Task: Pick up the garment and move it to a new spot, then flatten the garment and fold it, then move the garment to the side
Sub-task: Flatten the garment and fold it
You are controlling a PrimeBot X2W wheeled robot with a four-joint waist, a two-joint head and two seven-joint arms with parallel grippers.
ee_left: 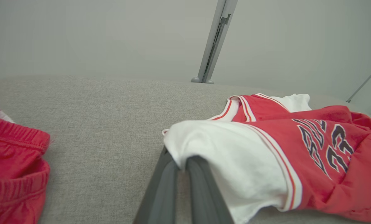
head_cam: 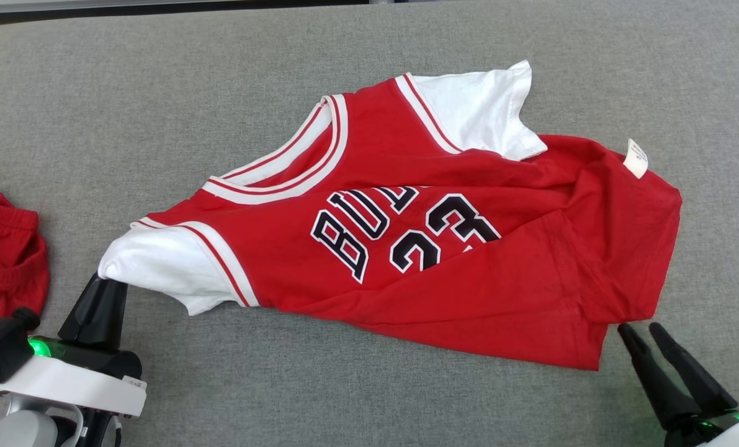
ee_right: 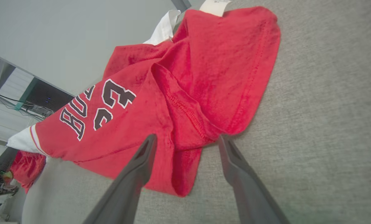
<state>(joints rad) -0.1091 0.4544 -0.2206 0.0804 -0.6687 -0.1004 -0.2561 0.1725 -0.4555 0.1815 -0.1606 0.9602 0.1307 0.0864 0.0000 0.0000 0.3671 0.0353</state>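
Red shorts (head_cam: 6, 254) lie at the left edge of the counter (head_cam: 158, 93). Left gripper (head_cam: 105, 282) is pinching the white sleeve (head_cam: 152, 264) of the red jersey (head_cam: 518, 273), which lies rumpled mid-counter, print up. Right gripper (head_cam: 638, 328) is spread at the jersey's near hem corner; contact unclear.
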